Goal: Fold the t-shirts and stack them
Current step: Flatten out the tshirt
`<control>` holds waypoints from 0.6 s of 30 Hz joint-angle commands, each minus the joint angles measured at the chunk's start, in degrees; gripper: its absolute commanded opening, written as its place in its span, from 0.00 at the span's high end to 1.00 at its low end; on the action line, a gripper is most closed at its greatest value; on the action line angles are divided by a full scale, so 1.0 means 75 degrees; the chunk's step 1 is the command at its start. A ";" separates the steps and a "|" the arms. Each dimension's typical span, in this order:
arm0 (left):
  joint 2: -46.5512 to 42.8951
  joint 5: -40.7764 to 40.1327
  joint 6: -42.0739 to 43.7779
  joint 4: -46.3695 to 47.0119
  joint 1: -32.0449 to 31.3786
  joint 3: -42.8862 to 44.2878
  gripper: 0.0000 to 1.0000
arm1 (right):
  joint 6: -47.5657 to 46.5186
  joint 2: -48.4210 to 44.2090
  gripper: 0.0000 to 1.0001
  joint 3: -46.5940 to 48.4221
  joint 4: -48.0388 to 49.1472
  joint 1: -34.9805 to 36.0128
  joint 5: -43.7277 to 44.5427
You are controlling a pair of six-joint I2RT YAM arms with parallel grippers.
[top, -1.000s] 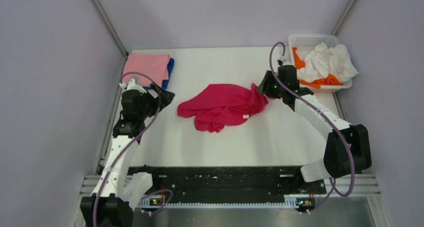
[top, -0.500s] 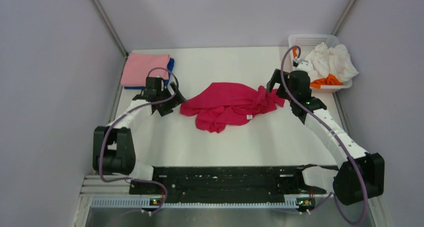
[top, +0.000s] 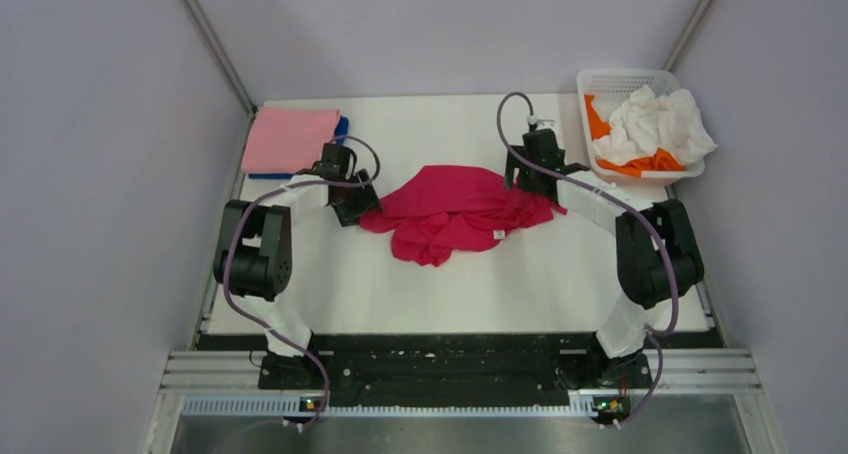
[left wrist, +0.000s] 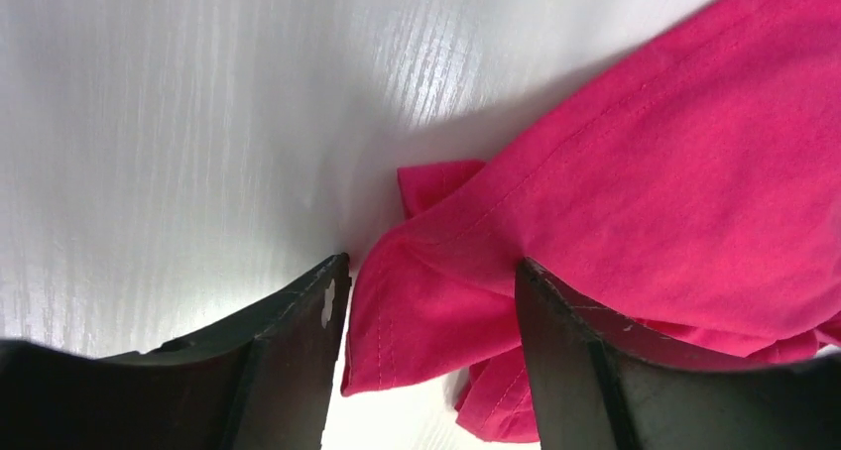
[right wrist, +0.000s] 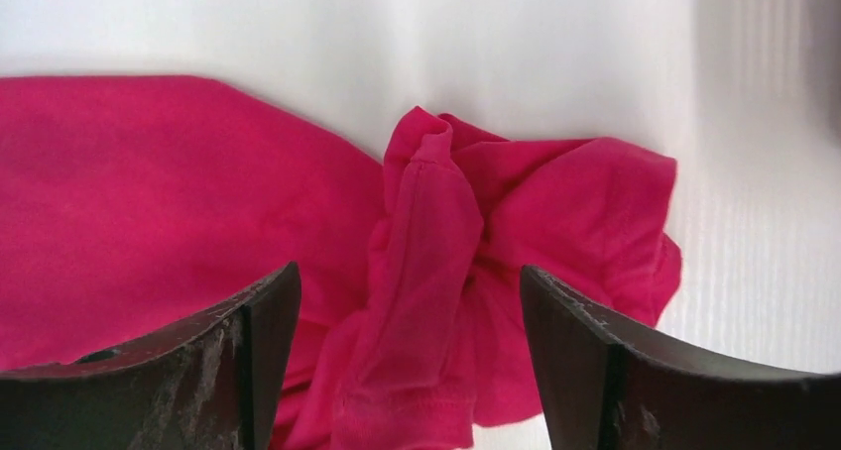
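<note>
A crumpled crimson-red t-shirt [top: 455, 212] with a small white label lies mid-table. My left gripper [top: 361, 203] is at its left end, open, its jaws straddling a hemmed corner of the red shirt [left wrist: 436, 291]. My right gripper [top: 530, 182] is at its right end, open, its jaws either side of a bunched fold of the red shirt [right wrist: 426, 272]. A folded light pink t-shirt [top: 291, 139] lies on a blue one [top: 342, 132] at the far left. White [top: 655, 122] and orange [top: 655, 161] t-shirts sit in the basket.
A white mesh basket [top: 625, 78] stands at the far right corner of the white table [top: 430, 284]. Grey walls close in the table on three sides. The black rail with the arm bases [top: 440, 359] runs along the near edge.
Both arms have swung in toward the red shirt: the left gripper moved right to its left end, the right gripper moved left over its right end. The shirt's right end shifted slightly.
</note>
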 commanded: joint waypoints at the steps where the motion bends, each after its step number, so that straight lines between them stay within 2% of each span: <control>1: 0.0305 -0.0345 0.0076 0.0041 0.0003 0.0269 0.36 | -0.0234 0.0650 0.23 0.0587 0.0127 0.0129 0.0482; 5: 0.0567 0.0013 0.0001 0.0245 -0.0007 0.0343 0.51 | -0.0184 0.1120 0.30 0.0693 0.0218 0.0132 0.0412; 8: 0.0624 0.0413 -0.0059 0.0467 -0.0096 0.0284 0.65 | -0.0039 0.1145 0.40 0.0584 0.0310 0.0121 0.0455; 9: 0.0603 0.0425 -0.0048 0.0517 -0.0154 0.0245 0.72 | 0.0011 0.1072 0.46 0.0503 0.0400 0.0127 0.0468; 11: 0.0520 0.0339 -0.0038 0.0561 -0.0268 0.0233 0.98 | 0.0067 0.0851 0.70 0.0310 0.0586 0.0124 0.0539; 14: 0.0139 0.0211 -0.0026 0.0583 -0.0313 0.0177 1.00 | 0.0094 0.0349 0.97 0.0131 0.0680 0.0131 0.0664; 15: -0.0108 0.0101 -0.0031 0.0624 -0.0313 0.0110 1.00 | 0.0071 0.0158 1.00 0.0095 0.0659 0.0123 0.0699; 18: -0.1135 -0.0378 -0.0005 0.0685 -0.0313 -0.0127 1.00 | 0.0004 -0.0555 1.00 0.0004 0.0497 0.0121 0.0848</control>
